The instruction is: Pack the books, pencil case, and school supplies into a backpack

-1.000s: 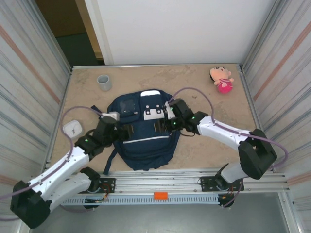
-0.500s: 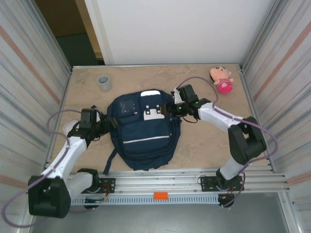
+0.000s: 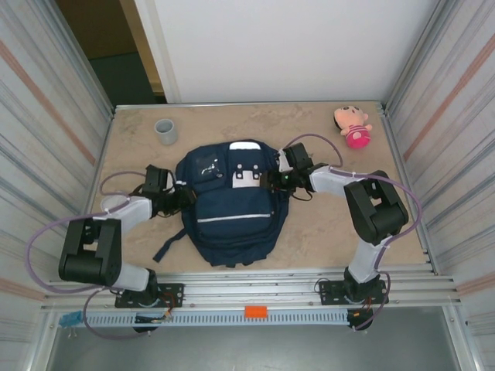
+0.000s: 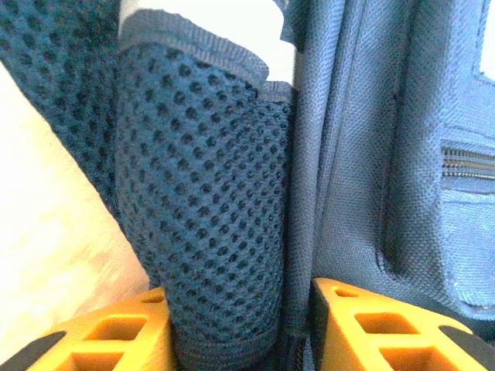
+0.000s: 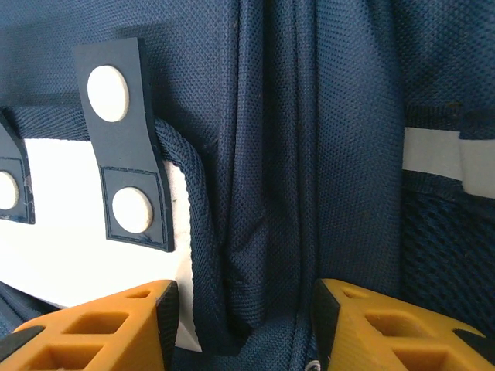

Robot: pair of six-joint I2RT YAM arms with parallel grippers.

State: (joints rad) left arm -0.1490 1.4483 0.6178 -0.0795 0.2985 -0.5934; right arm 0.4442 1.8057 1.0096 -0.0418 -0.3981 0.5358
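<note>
The navy backpack (image 3: 232, 212) lies flat in the middle of the table, white patches at its top. My left gripper (image 3: 184, 196) is at its left side. In the left wrist view the yellow fingers (image 4: 116, 340) of the left gripper (image 4: 240, 309) hold the mesh side pocket (image 4: 209, 193) and a seam bunched between them. My right gripper (image 3: 272, 180) is at the pack's upper right edge, and in its wrist view the right gripper (image 5: 244, 305) is pinched on a fold of navy fabric (image 5: 263, 193) beside a white patch (image 5: 62, 232). The books, pencil case and school supplies are out of view.
A grey cup (image 3: 165, 131) stands at the back left and a pink plush toy (image 3: 353, 126) at the back right. A white square object (image 3: 116, 202) lies partly under my left arm. Metal walls close both sides, with a rail along the near edge.
Both arms left the pack's front. The left gripper swung out and came in at the left side, the right one went to the upper right edge. Both pairs of jaws narrowed onto fabric.
</note>
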